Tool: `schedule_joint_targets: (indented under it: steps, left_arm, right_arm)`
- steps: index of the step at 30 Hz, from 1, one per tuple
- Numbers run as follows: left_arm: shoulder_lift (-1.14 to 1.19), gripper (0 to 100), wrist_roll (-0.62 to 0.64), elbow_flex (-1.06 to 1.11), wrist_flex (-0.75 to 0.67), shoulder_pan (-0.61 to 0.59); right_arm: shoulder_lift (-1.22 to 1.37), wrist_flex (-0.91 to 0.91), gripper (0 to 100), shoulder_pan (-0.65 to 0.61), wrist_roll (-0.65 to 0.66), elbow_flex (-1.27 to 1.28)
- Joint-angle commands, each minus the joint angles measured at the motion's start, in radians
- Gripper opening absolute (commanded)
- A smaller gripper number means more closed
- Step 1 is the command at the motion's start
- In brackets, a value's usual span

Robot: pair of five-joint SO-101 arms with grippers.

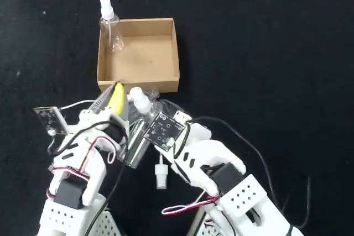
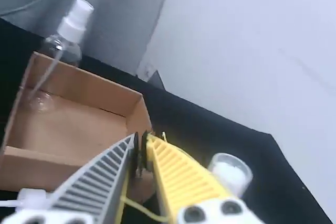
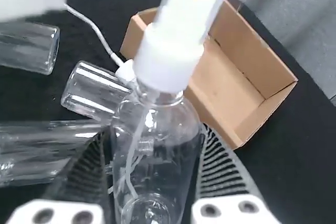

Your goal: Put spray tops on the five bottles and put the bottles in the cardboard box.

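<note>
High view: your cardboard box (image 1: 149, 62) sits upper centre on the black table (image 1: 265, 53), and it holds one capped bottle (image 1: 112, 29) in its upper-left corner. Just below the box, your left gripper (image 1: 115, 95) has its grey and yellow fingers pressed together on nothing. Your right gripper (image 1: 149, 115) clamps the held bottle (image 1: 141, 103), which already wears its spray top. Uncapped bottles (image 1: 133, 147) lie between the two arms, and a loose spray top (image 1: 161, 175) lies at lower centre.

Left wrist view: the closed fingers point at the box's near wall. The capped bottle stands at upper left, in the box's far corner.

Right wrist view: both fingers squeeze the held bottle's clear body (nothing inside but the dip tube). Three uncapped bottles lie at the left, and the box is at upper right.
</note>
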Motion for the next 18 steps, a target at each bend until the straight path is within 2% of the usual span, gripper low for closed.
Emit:
schedule_joint_targets:
  steps: [1, 6, 12, 18]
  left_arm:
    - [-0.015, 3, 0.018, -0.061, -0.025, -0.051]
    - [-0.014, 3, 0.012, -0.028, -0.026, -0.045]
    - [-0.014, 3, -0.129, 0.024, -0.025, 0.033]
    - [-0.014, 3, -0.181, 0.054, -0.026, 0.064]
  right_arm:
    - [0.004, -0.038, 2.8, 0.018, 0.006, -0.079]
    - [0.004, -0.038, 2.8, 0.017, 0.006, -0.091]
    - [0.004, -0.037, 2.8, 0.015, 0.012, -0.102]
    - [0.004, -0.029, 2.8, -0.017, 0.015, -0.102]
